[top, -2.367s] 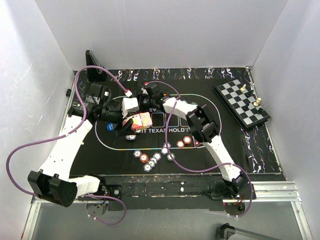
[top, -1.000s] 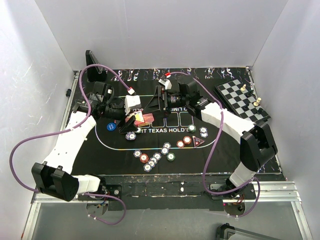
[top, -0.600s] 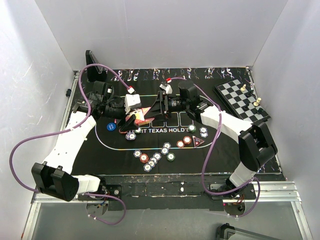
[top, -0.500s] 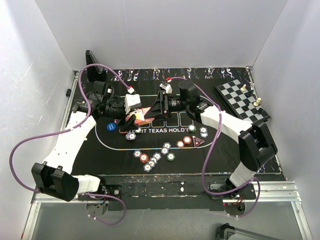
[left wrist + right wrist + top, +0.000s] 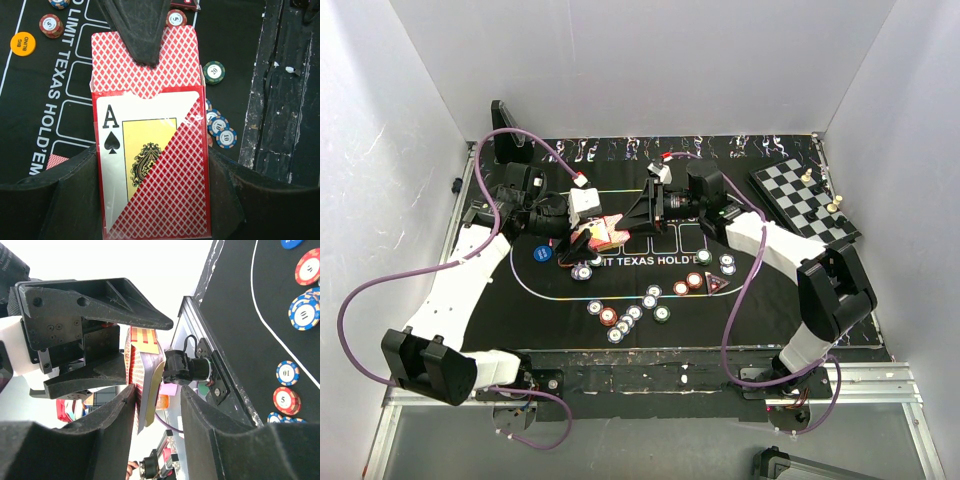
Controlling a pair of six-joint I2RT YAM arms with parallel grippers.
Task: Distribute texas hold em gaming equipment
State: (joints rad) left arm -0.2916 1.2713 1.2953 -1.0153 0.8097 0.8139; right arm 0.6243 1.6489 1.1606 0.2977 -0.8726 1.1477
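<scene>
My left gripper [image 5: 582, 242] is shut on a red card box [image 5: 150, 165] with an ace of spades on its front, held above the mat's left half. Red-backed cards [image 5: 145, 60] stick out of its open end. My right gripper [image 5: 640, 214] is open with its jaws either side of that end [image 5: 147, 385]. One finger [image 5: 100, 440] touches the cards; the other [image 5: 215, 435] stands apart. Poker chips [image 5: 630, 318] lie at the mat's front, more of them [image 5: 690, 283] beside a dark triangular marker [image 5: 717, 285]. A yellow button [image 5: 22, 43] lies on the mat.
The black mat [image 5: 760, 300] covers the table. A chessboard [image 5: 803, 205] with pieces sits at the back right. A blue chip [image 5: 542, 254] lies left of my left gripper. A black stand [image 5: 507, 143] stands at the back left corner. Purple cables loop over both arms.
My right gripper rose from low over the table up to the box and now straddles the cards' end. My left gripper has kept hold of the box and barely moved.
</scene>
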